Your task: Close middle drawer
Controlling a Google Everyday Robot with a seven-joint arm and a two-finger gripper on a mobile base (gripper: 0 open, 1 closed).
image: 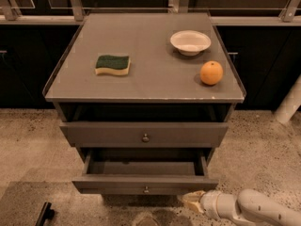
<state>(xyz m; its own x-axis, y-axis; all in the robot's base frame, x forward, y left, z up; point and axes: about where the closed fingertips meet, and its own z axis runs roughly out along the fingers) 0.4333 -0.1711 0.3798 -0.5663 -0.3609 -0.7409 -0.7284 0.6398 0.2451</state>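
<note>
Tabletop (150, 86): green/yellow sponge (113, 64) toward the left edge, lying flat; white bowl (190, 42) near the back-right corner, upright; orange (211, 73) near the right edge, in front of the bowl and apart from it. Speckled floor (28, 145) all round; white post (289, 102) off the right edge, leaning; dark object (44, 213) on the floor bottom-left, can't identify. Gripper (190, 200) low over the floor, below the front-right corner.

- Grey cabinet top (150, 74): flat, with a raised lip along its edges.
- Green-and-yellow sponge (113, 64): lies left of centre.
- White bowl (190, 42): stands upright near the back right.
- Orange (211, 73): sits near the right edge, in front of the bowl, apart from it.
- Gripper (192, 200): low over the speckled floor (33, 149), front right of the cabinet.
</note>
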